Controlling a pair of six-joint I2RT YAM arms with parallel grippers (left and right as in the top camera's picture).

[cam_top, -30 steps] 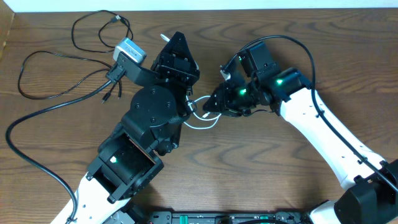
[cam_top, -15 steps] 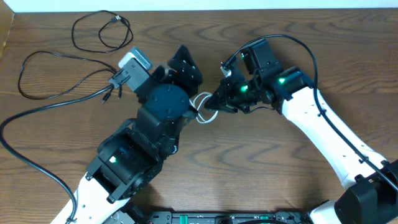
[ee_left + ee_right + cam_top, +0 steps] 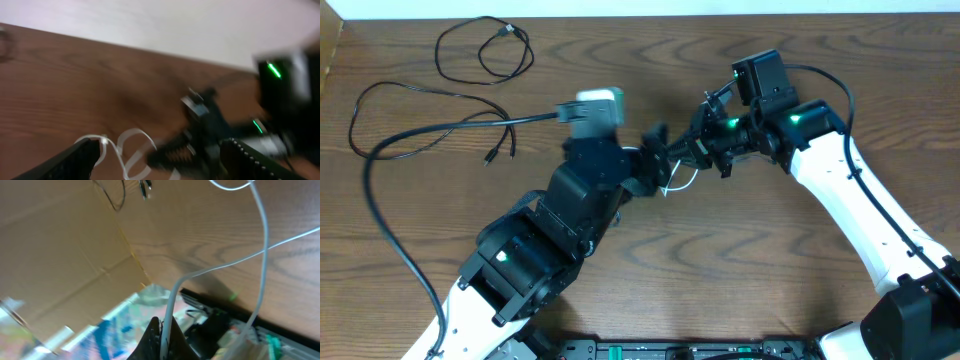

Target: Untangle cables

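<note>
The white cable lies in loose loops between the two grippers at the table's middle. My right gripper is shut on it; in the right wrist view the white cable runs up out of the pinched jaws of that gripper. My left gripper is open beside the loops. The blurred left wrist view shows the white cable between its spread fingers, with nothing held. Two thin black cables lie apart at the far left: a small loop and a larger one.
Thick black arm wiring sweeps from the left wrist across the left side of the table. The right gripper's black body sits close to the right of the left gripper. A white wall edge borders the far side.
The left gripper opened, let go of the white cable and swung right. The right gripper shut on the white cable and moved up and right, drawing the loops with it.
</note>
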